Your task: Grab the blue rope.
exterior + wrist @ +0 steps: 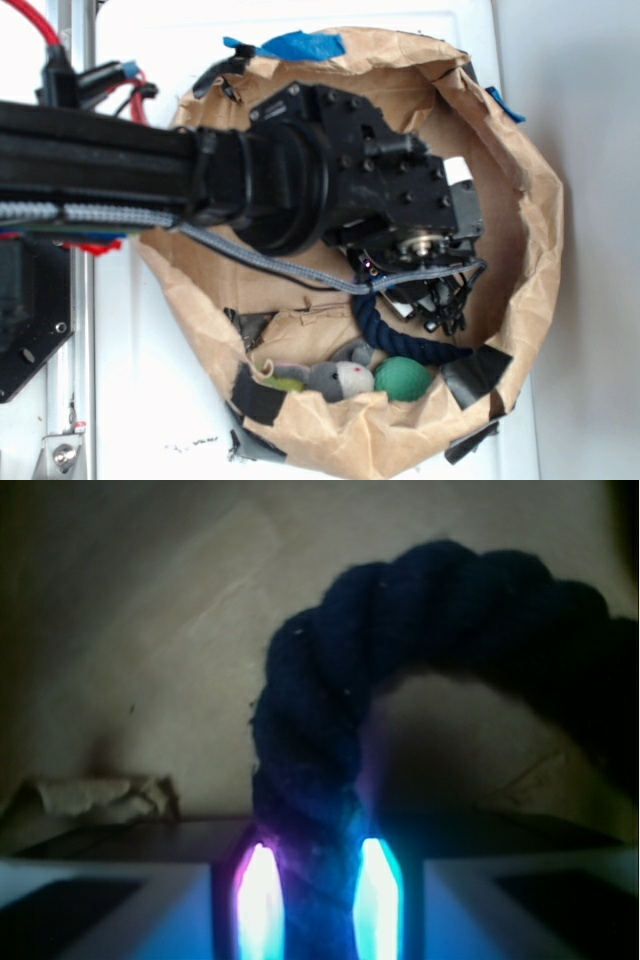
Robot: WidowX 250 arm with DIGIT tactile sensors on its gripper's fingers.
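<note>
The blue rope (400,345) is a thick, dark navy twisted rope lying in a curve on the floor of the brown paper bin (530,200), just above the green ball. In the wrist view the blue rope (400,610) arches up and over to the right, and its near end runs down between my two glowing fingers (260,900). My gripper (318,880) is shut on that end, with both pads pressed against the strands. From the exterior view my gripper (432,300) points down into the bin, and the black wrist hides the held end.
A green ball (403,378) and a grey plush toy (335,378) lie against the bin's lower wall. Black tape patches (475,372) and blue tape (300,45) sit on the rim. A thin grey cable (280,268) runs from the arm. A crumpled paper fold (95,795) shows at left.
</note>
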